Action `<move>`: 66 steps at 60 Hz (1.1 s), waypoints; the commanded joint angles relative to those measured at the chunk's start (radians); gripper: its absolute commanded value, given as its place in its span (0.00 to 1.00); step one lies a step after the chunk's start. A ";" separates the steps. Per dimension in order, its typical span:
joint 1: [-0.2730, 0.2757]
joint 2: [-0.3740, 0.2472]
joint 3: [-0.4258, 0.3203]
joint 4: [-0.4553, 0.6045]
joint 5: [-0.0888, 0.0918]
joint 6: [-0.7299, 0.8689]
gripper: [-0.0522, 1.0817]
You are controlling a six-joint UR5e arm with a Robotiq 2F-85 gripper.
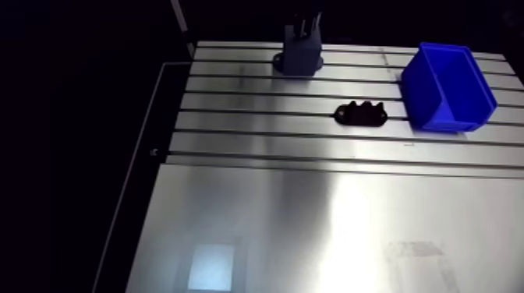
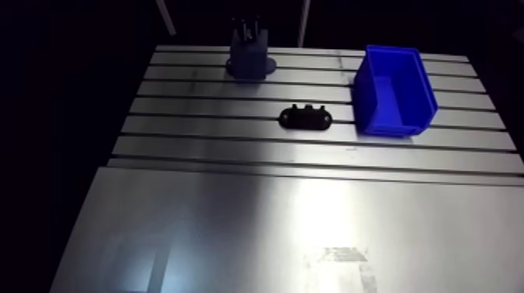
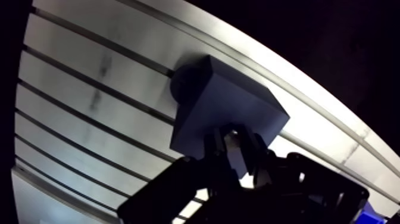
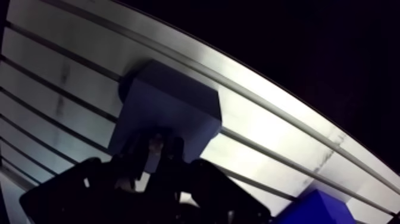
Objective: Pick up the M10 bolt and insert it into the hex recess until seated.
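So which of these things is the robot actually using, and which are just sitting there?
In use: tool; grey block right under it.
Lying about: blue bin; black part, untouched for now, though it may hold the recess.

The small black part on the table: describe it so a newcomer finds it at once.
On the slotted aluminium table, find the blue bin. Just left of it in the arm view, not touching, lies a low black piece with a bumpy top. It is black and low, unlike the taller grey-blue block behind it.
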 commanded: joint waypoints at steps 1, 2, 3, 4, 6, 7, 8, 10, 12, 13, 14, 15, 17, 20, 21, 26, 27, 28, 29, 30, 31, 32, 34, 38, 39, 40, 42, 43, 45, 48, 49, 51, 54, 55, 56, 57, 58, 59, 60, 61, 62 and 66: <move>0.001 0.000 0.000 0.000 -0.002 -0.027 0.66; 0.001 0.000 0.000 0.000 -0.002 -0.027 0.66; 0.001 0.000 0.000 0.000 -0.002 -0.028 0.66; 0.001 0.000 0.000 0.000 -0.002 -0.028 0.66; 0.001 0.000 0.000 0.000 -0.002 -0.030 0.66; 0.001 0.000 0.000 0.000 -0.002 -0.030 0.66; 0.001 0.000 0.000 0.000 -0.002 -0.030 0.66; 0.001 0.000 0.000 0.000 -0.002 -0.030 0.66; 0.001 0.000 0.000 0.000 -0.002 -0.030 0.66; 0.001 0.000 0.000 0.000 -0.002 -0.030 0.66; 0.001 0.000 0.000 -0.001 -0.002 -0.030 0.66; 0.001 0.000 0.000 -0.001 -0.002 -0.030 0.66; 0.001 0.000 0.000 0.000 -0.002 -0.031 0.66; 0.002 0.000 0.000 -0.001 -0.002 -0.031 0.66; 0.003 -0.001 0.001 -0.002 -0.002 -0.031 0.63; 0.003 -0.002 0.002 -0.002 -0.003 -0.030 0.42; 0.003 -0.003 0.000 -0.002 -0.003 -0.029 0.35; 0.003 -0.003 0.000 -0.002 -0.003 -0.029 0.35; 0.003 -0.006 0.000 -0.002 -0.003 -0.028 0.33; 0.003 -0.006 0.000 -0.002 -0.003 -0.028 0.33; 0.003 -0.007 0.000 -0.002 -0.003 -0.028 0.30; 0.003 -0.009 0.000 -0.002 -0.003 -0.028 0.30; 0.003 -0.011 -0.001 -0.002 -0.003 -0.027 0.29; 0.003 -0.018 -0.007 -0.002 -0.003 -0.019 0.24; 0.003 -0.018 -0.007 -0.002 -0.003 -0.019 0.24; 0.003 -0.022 -0.011 -0.002 0.001 -0.014 0.22; 0.003 -0.029 -0.015 -0.003 0.004 -0.009 0.20; 0.003 -0.029 -0.015 -0.003 0.004 -0.009 0.20; 0.003 -0.037 -0.016 -0.006 0.006 -0.003 0.20; 0.006 -0.048 -0.019 -0.006 0.006 0.032 0.20; 0.006 -0.050 -0.020 -0.005 0.005 0.056 0.20; 0.006 -0.052 -0.018 -0.005 0.005 0.080 0.20; 0.006 -0.053 -0.017 -0.005 0.005 0.100 0.20; 0.006 -0.054 -0.017 -0.005 0.005 0.120 0.20; 0.006 -0.054 -0.017 -0.005 0.005 0.120 0.20; 0.006 -0.054 -0.015 -0.003 0.002 0.147 0.20; 0.006 -0.054 -0.015 -0.003 0.002 0.147 0.20; 0.006 -0.054 -0.014 -0.002 0.000 0.179 0.20; 0.006 -0.054 -0.014 -0.002 0.000 0.179 0.20; 0.006 -0.054 -0.014 0.002 -0.003 0.214 0.21; 0.006 -0.054 -0.014 0.002 -0.003 0.214 0.21; 0.004 -0.054 -0.011 0.012 -0.003 0.302 0.27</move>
